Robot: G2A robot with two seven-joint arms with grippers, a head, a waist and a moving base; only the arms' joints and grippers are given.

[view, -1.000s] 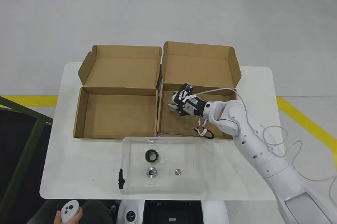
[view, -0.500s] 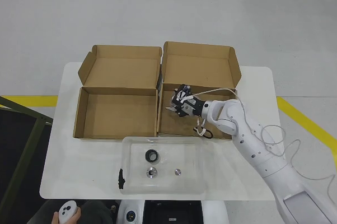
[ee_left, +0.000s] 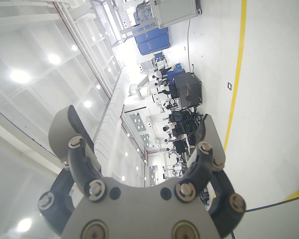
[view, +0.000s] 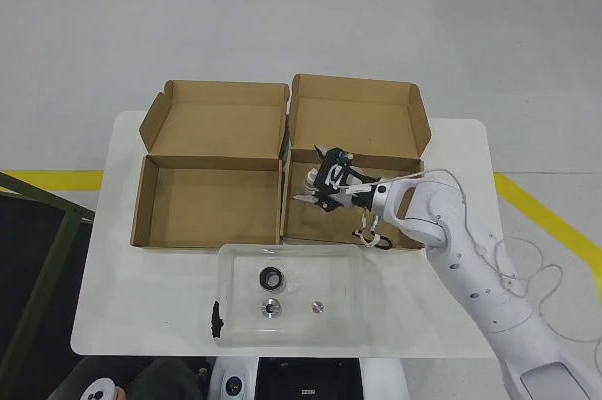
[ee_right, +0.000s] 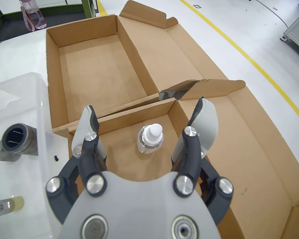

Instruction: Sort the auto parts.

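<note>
At the lower middle of the top view, a clear plastic bin [view: 351, 300] sits on the white worktop [view: 111, 290]. It holds three parts, two close together and one apart: a dark-ringed sleeve [view: 271, 277], a round metal piece [view: 271, 308] just below it in the frame, and a smaller metal piece [view: 317, 308] to the right. A small black object [view: 217, 322] lies at the bin's lower left corner.

Just beyond the bin, two open cardboard boxes stand side by side, touching. The left box [view: 211, 210] shows a bare floor. The right pincer [view: 306, 193] hangs over the left end of the right box [view: 316, 228], with its fingers spread apart and holding nothing. In the right wrist view, a small part with a white cap [ee_right: 149, 139] stands upright on that box's floor near a corner. It lies between the fingers, with a gap on either side.

Both box lids [view: 356, 115] lie folded back toward the top of the frame.

The left pincer [ee_left: 139, 115] points up into the hall, with its fingers apart and nothing between them.
</note>
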